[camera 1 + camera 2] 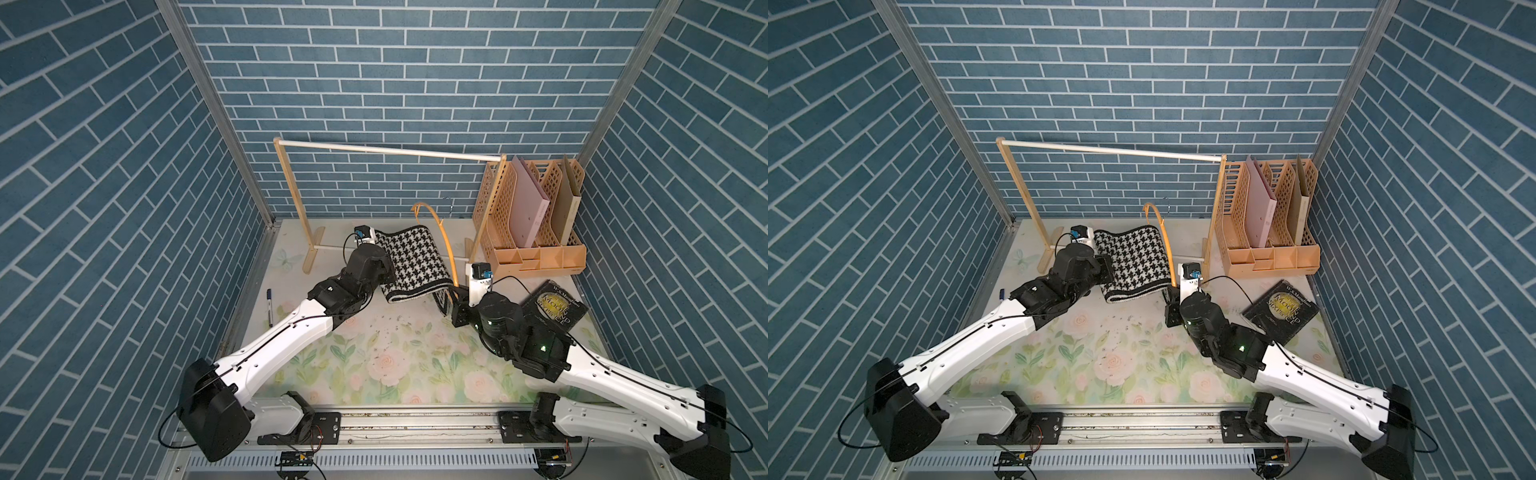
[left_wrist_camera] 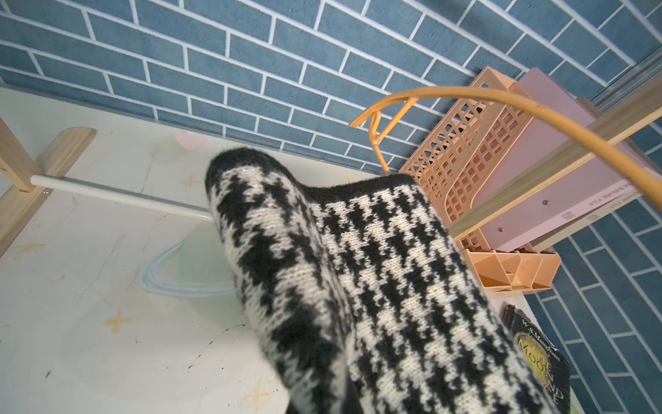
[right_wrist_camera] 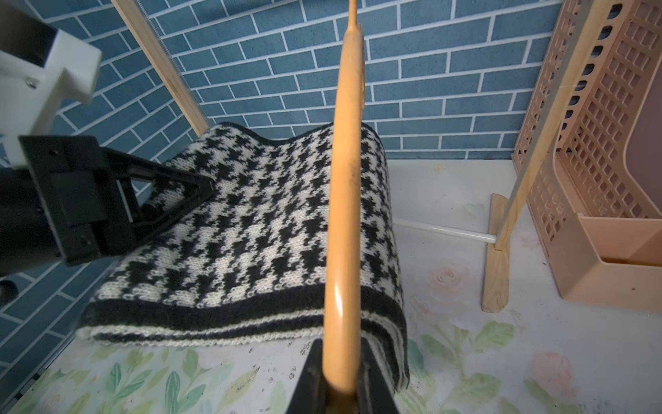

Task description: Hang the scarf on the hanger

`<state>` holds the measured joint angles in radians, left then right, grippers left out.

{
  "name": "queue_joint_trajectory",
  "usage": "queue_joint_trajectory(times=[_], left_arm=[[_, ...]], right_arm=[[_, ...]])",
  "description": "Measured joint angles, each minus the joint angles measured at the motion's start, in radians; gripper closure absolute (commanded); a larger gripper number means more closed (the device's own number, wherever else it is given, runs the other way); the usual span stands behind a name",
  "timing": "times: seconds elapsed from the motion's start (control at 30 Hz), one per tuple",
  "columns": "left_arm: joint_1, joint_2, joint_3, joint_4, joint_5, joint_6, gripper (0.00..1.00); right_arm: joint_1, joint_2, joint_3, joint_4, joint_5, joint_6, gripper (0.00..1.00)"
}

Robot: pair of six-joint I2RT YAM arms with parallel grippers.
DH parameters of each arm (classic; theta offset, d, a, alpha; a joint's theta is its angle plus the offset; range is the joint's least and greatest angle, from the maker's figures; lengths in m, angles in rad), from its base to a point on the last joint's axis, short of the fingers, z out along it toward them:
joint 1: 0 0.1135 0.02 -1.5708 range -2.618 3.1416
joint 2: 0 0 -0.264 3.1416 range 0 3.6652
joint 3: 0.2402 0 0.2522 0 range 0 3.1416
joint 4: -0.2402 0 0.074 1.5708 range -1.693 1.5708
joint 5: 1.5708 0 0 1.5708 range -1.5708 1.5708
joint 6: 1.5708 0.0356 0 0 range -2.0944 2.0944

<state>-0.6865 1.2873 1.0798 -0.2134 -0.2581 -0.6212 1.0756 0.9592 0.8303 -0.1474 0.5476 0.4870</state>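
The houndstooth scarf (image 1: pixel 409 259) (image 1: pixel 1133 259) is held up off the table between my two arms. It covers the lower middle of the left wrist view (image 2: pixel 376 269). My left gripper (image 3: pixel 204 190) is shut on the scarf's one long edge, with a black finger on top of the knit. The orange hanger (image 1: pixel 446 245) (image 1: pixel 1166 245) (image 3: pixel 345 179) stands tilted up toward the back wall. My right gripper (image 1: pixel 455 293) (image 3: pixel 340 380) is shut on its lower end. The scarf passes under the hanger's curved shoulder (image 2: pixel 537 111), and its striped end hangs down beside my right gripper.
A pale wooden rail rack (image 1: pixel 386 150) stands at the back, its foot bar just behind the scarf. A peach file organizer (image 1: pixel 536 220) is at the back right, with a dark book (image 1: pixel 555 309) lying in front of it. A pen (image 1: pixel 269 305) lies at the left edge.
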Motion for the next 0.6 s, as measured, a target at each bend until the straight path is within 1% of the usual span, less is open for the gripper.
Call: queue_joint_trajectory(times=[0.17,0.33,0.6], left_arm=[[0.000,-0.019,-0.060,0.028,-0.018,-0.014,1.00],[0.000,-0.032,-0.122,0.117,-0.018,-0.031,1.00],[0.000,0.039,-0.190,0.230,-0.017,-0.060,1.00]], right_arm=[[0.000,-0.008,0.001,-0.011,0.006,-0.014,1.00],[0.000,-0.008,0.018,-0.027,0.006,-0.020,1.00],[-0.001,0.006,0.080,-0.063,0.011,-0.037,1.00]])
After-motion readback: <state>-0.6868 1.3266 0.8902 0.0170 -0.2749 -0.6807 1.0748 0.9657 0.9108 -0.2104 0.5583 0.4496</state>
